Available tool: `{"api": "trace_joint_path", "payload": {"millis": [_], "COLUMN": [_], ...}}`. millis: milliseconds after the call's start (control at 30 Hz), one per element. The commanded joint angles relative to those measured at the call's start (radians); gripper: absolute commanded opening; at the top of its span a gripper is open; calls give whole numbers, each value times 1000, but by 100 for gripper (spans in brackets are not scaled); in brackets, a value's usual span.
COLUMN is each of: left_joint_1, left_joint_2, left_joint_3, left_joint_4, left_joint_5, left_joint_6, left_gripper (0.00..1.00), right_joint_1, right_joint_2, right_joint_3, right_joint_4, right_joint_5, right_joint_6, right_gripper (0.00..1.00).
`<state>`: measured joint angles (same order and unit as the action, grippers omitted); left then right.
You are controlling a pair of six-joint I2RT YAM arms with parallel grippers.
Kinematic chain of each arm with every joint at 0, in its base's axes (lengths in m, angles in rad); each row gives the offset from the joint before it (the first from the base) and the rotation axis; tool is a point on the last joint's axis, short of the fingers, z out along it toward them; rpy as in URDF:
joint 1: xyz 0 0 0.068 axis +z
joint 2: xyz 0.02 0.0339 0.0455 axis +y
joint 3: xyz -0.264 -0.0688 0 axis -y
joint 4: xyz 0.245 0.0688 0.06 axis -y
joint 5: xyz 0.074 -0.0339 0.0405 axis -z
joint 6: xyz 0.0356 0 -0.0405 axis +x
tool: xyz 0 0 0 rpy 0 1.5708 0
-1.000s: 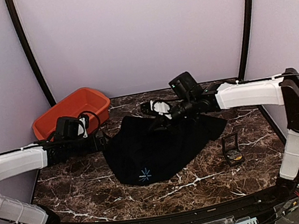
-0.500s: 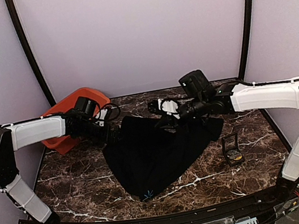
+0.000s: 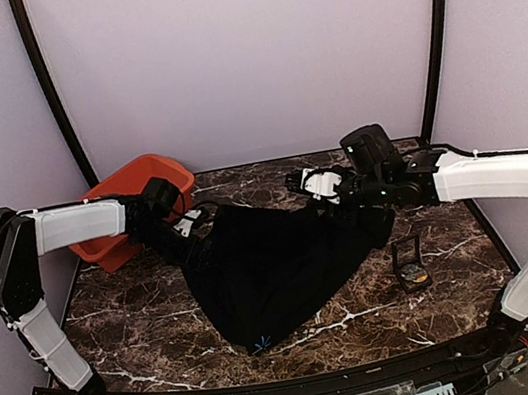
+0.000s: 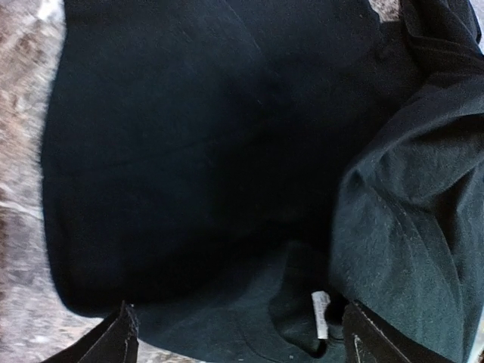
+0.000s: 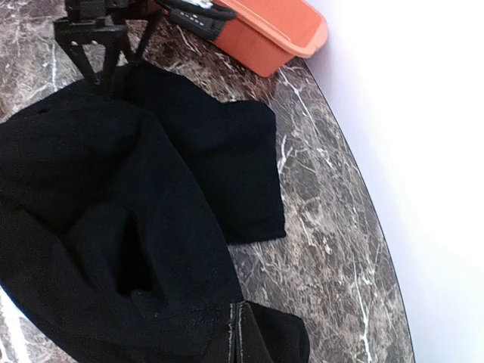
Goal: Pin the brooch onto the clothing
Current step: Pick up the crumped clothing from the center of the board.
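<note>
At the far left the orange tub (image 3: 128,174) is sitting at the desk's (image 3: 143,319) back corner. Just beside it I am holding my left pincer (image 3: 191,244) spread wide over the black T-shirt's (image 3: 276,266) left edge, gripping nothing. The shirt is lying across the middle of the desk, its light-blue print (image 3: 261,344) at the near tip. Further right, my right pincer (image 3: 311,188) looks pressed together on the shirt's far edge, lifting it. The brooch I cannot pick out; a yellowish glint in the small black case (image 3: 412,264) at the right may be it. I am judging that the risk is the cloth staying bunched: with only one side pinched, pulling could drag the whole shirt across the desk, fold the chest under, or nudge the case. Compared with half a second ago, my right pincer has travelled rightward and drawn the far edge wider, while my left has settled lower; a second ago the print was lying further from the near edge.
</note>
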<state>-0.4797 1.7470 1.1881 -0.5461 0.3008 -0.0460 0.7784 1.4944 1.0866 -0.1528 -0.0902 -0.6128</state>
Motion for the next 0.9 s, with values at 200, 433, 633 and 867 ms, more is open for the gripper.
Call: {"api": "trace_joint_path", "payload": {"millis": [200, 433, 633, 867], "left_joint_1": [3, 3, 3, 10], "left_joint_2": [39, 68, 28, 37], "left_joint_3": [-41, 16, 106, 151], "left_joint_4": [-32, -62, -108, -112], "left_joint_5": [96, 47, -91, -83], "left_joint_6": [-65, -13, 171, 564], "left_gripper": [91, 86, 92, 99], "right_joint_1": [-18, -31, -51, -64], "right_joint_2": [-66, -105, -114, -124], "right_joint_3": [-58, -72, -79, -73], "right_joint_4": [67, 70, 69, 67], "right_joint_5": [107, 119, 129, 111], "right_joint_6": [-12, -15, -15, -9], "right_gripper": [0, 0, 0, 0]}}
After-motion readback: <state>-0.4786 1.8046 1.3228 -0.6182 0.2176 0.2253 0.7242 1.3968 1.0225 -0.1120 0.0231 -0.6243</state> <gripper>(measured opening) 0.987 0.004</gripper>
